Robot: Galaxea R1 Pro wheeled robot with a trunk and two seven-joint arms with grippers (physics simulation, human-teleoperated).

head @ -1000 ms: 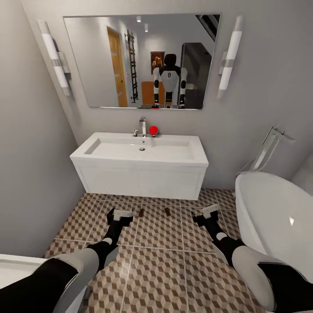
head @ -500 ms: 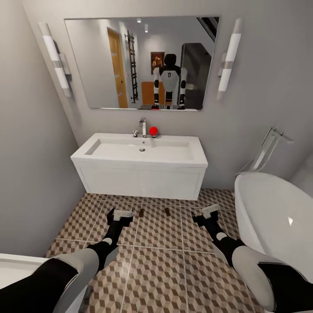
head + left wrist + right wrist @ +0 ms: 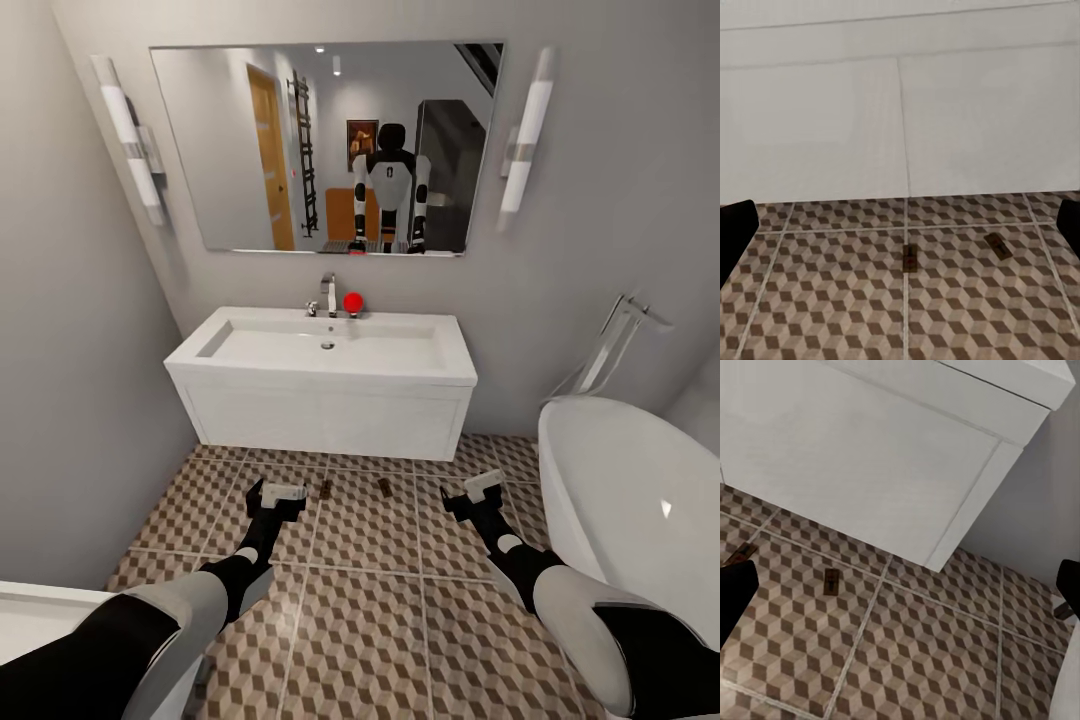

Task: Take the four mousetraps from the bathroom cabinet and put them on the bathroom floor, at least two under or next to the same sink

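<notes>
Below the white sink (image 3: 322,345), two mousetraps (image 3: 325,488) lie apart on the cube-patterned floor (image 3: 360,620), near the vanity's front edge. Left gripper (image 3: 277,495) and right gripper (image 3: 478,487) hover with fingers spread, carrying nothing. Best to retreat squarely, avoiding those traps, and fetch the rest.

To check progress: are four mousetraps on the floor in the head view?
No, two mousetraps lie on the bathroom floor before the sink.

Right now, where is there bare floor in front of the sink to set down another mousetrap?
The cube-patterned tile floor lies bare between the two arms and nearer the robot. Bare tiles also run between the right gripper and the white oval bathtub. It is busier below the white wall-hung vanity, where two small brown mousetraps lie between the two grippers.
</notes>
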